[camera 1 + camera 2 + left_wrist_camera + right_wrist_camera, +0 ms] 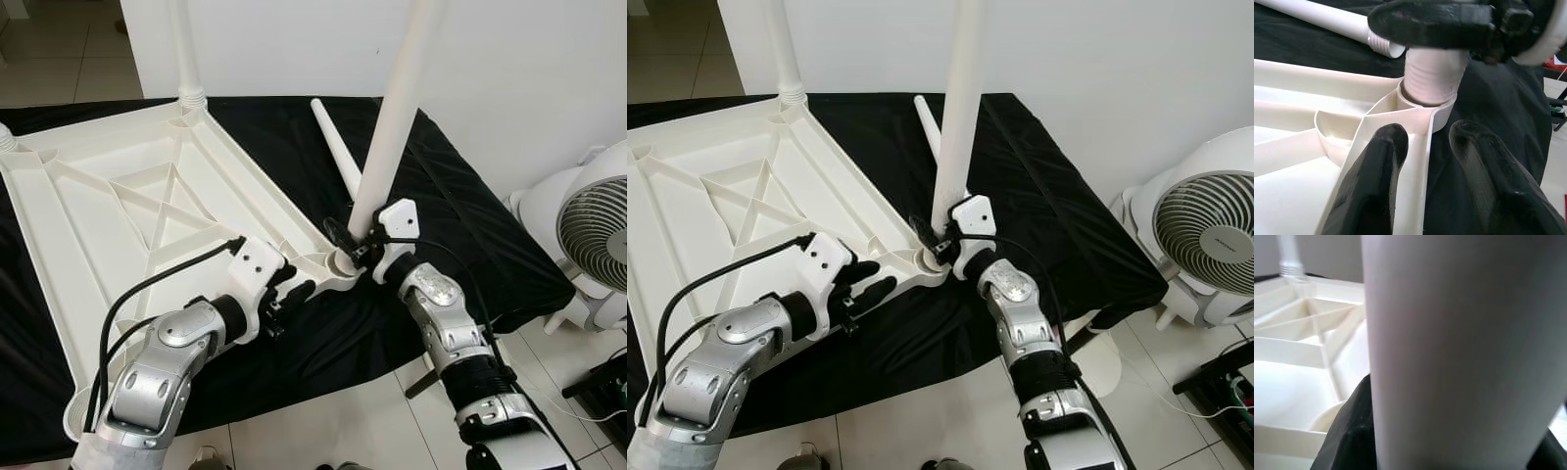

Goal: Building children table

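A white plastic table top [98, 225] lies upside down on a black cloth [460, 225]. Two legs stand screwed into its far corners, one at the back [186, 49] and one at the left [5, 137]. My right gripper [364, 245] is shut on a third white leg [392, 108], held upright with its threaded end [1432, 73] in the near right corner socket [343, 262]. My left gripper [294, 282] is open, its fingers [1371, 181] straddling the top's rim just short of that socket. A loose leg [333, 147] lies on the cloth behind the socket.
A white fan [588, 235] stands on the tiled floor to the right, close to my right arm. A dark stand with cables [607, 382] sits at the far right. The white wall [509, 59] runs behind the cloth-covered surface, whose front edge is near my arms.
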`<state>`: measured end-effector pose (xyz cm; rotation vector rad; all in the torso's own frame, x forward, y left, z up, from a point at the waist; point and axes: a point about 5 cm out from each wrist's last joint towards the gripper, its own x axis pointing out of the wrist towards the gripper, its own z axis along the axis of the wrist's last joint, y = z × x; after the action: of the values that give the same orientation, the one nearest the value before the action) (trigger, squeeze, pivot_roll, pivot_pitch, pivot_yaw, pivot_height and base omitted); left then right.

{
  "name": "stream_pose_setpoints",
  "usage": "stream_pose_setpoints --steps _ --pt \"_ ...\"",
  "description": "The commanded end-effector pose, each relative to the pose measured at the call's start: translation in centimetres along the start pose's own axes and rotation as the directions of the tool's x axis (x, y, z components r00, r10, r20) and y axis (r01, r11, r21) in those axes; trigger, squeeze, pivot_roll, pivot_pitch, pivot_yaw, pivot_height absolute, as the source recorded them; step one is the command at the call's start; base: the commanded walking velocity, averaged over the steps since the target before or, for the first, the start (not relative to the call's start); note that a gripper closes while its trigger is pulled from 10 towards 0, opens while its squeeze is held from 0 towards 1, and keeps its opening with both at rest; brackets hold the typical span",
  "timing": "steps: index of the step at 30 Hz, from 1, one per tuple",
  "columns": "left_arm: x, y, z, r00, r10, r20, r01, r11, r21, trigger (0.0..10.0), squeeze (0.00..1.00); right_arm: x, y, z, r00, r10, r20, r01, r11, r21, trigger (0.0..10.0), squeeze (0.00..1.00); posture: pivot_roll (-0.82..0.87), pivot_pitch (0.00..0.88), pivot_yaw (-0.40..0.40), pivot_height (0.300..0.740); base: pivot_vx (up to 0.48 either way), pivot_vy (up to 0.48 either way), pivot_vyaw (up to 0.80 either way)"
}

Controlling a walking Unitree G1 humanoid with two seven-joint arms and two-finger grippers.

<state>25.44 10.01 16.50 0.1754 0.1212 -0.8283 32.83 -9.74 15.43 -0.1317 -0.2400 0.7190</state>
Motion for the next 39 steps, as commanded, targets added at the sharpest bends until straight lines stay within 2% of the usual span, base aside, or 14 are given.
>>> stream_pose_setpoints --steps 1,9,14,23,29,32,34,37,39 --pt "0.0 0.4 0.2 0.996 0.091 0.003 -0.091 0.996 0.003 10.0 0.0 -0.6 0.9 -1.6 0.996 0.045 -0.072 -0.043 0.999 0.029 10.0 0.0 0.13 0.072 -0.1 0.74 0.0 0.0 0.0" --pt "-0.1 0.6 0.4 0.995 0.1 0.011 -0.1 0.995 0.003 10.0 0.0 -0.6 1.3 -2.1 0.995 0.048 -0.085 -0.044 0.998 0.049 10.0 0.0 0.13 0.073 -0.1 0.74 0.0 0.0 0.0" --pt "-0.3 0.7 0.6 0.995 0.1 0.014 -0.1 0.995 0.006 10.0 0.0 -0.9 0.8 -2.4 0.994 0.052 -0.1 -0.051 0.999 0.004 10.0 0.0 0.13 0.074 -0.098 0.74 0.0 0.0 0.0" --pt "-0.4 0.8 0.8 0.995 0.102 0.018 -0.102 0.995 0.009 10.0 0.0 -1.5 0.6 -2.6 0.991 0.083 -0.104 -0.085 0.996 -0.012 10.0 0.0 0.13 0.074 -0.097 0.74 0.0 0.0 0.0" --pt "-0.6 0.9 0.9 0.994 0.107 0.019 -0.108 0.994 0.013 10.0 0.0 -2.1 0.7 -3.2 0.991 0.082 -0.107 -0.079 0.996 0.033 10.0 0.0 0.13 0.076 -0.097 0.74 0.0 0.0 0.0" --pt "-0.6 0.9 1.1 0.994 0.108 0.02 -0.108 0.994 0.013 10.0 0.0 -1.8 0.4 -3.4 0.992 0.041 -0.121 -0.026 0.992 0.123 10.0 0.0 0.14 0.079 -0.094 0.74 0.0 0.0 0.0" --pt "-0.6 0.9 1.1 0.994 0.108 0.021 -0.108 0.994 0.013 10.0 0.0 -1.7 0.3 -3.5 0.991 0.034 -0.127 -0.016 0.99 0.138 10.0 0.0 0.14 0.079 -0.094 0.74 0.0 0.0 0.0" --pt "-0.7 1.1 1.3 0.994 0.11 0.024 -0.111 0.994 0.017 10.0 0.0 -1.5 -0.5 -4.0 0.981 -0.019 -0.193 0.05 0.986 0.16 10.0 0.0 0.14 0.077 -0.093 0.74 0.0 0.0 0.0" --pt "-0.7 1.1 1.3 0.994 0.11 0.024 -0.111 0.994 0.017 10.0 0.0 -1.5 -0.5 -4.0 0.981 -0.019 -0.193 0.05 0.986 0.16 10.0 0.0 0.14 0.077 -0.093 0.74 0.0 0.0 0.0"
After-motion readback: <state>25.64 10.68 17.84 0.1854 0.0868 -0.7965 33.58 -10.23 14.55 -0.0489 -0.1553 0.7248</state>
